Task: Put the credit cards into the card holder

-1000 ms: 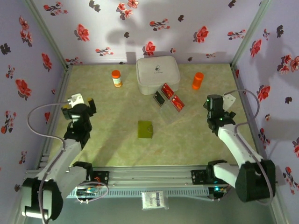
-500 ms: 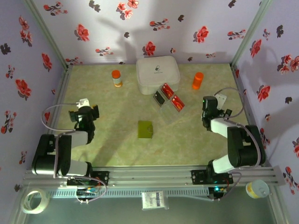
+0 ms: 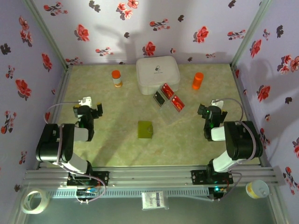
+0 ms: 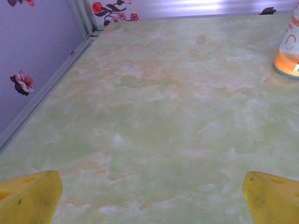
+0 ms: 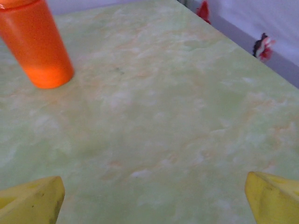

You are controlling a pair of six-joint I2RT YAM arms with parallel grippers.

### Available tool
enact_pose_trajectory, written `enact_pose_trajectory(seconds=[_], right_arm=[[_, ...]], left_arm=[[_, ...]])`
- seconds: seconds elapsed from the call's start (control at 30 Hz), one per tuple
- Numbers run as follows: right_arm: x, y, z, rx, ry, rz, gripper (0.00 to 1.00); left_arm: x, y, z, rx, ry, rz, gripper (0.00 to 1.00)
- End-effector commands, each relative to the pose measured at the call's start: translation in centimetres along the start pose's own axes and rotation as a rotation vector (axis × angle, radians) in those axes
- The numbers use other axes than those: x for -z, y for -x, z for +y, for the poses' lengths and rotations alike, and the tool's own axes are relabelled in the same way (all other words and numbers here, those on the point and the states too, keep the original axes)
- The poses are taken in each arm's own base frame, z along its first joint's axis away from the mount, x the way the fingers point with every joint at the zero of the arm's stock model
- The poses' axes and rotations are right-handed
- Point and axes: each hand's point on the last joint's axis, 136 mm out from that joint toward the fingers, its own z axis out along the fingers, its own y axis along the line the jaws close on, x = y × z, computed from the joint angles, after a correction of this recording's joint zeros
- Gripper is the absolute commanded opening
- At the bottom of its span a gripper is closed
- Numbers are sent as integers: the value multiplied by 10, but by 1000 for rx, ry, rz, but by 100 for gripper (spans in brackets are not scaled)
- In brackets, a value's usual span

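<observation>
The olive-green card holder lies shut in the middle of the table. Two red credit cards and a dark one rest on a clear plastic tray in front of the white box. My left gripper sits low at the table's left, well apart from the holder, its yellow fingertips spread wide over bare table. At the right, my right gripper is just as low, and nothing lies between its wide-apart fingertips. Both grippers are open.
A big white rounded box stands at the back centre. An orange bottle with a white label stands to its left, ahead of my left gripper. A plain orange container stands to its right, ahead of my right gripper.
Both arms have swung their elbows forward, ahead of their bases. The grippers now sit lower, with the left slightly further right and the right slightly further left. Both stayed open.
</observation>
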Motion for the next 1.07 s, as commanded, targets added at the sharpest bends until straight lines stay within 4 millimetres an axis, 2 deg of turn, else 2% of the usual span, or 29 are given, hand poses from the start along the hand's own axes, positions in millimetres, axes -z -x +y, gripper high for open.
enact_pose_trajectory(seconds=[0.0,0.23,0.7,0.83,1.03], right_arm=[[-7,23,8,-21,55,-55,99],[-3,23,9,1,55,-55,99],[-4,23,14,15,74,-51,99],[-9,21,23,30,122,-20,99],[-5,22,22,26,131,-34,99]], left_arm=[[-6,9,0,25,-42,-9,100],[-4,10,-6,7,-59,-17,100],[-4,9,-6,8,-61,-17,100],[-4,10,-6,9,-61,-19,100],[-4,9,-6,8,-60,-17,100]])
